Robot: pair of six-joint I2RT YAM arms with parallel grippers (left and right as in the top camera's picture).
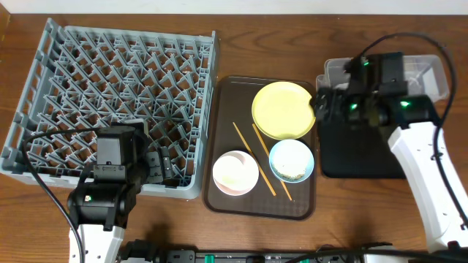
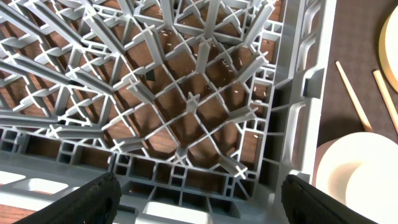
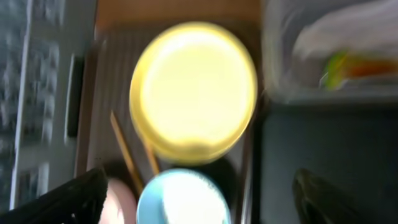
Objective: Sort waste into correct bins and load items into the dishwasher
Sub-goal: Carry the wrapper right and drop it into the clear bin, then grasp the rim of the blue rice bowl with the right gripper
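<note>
Wooden chopsticks (image 1: 254, 159) on tray (image 1: 234, 98), long axes upper-left to lower-right overhead, blurred wrapper (image 3: 348, 65) in tub (image 3: 280, 62) only in right wrist view, left gripper (image 2: 202, 190) and right gripper (image 3: 199, 190) wide, empty

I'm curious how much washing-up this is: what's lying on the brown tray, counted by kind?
Plate: 1
Bowls: 2 (white bowl, blue bowl)
Chopsticks: 2
Total: 5
</note>
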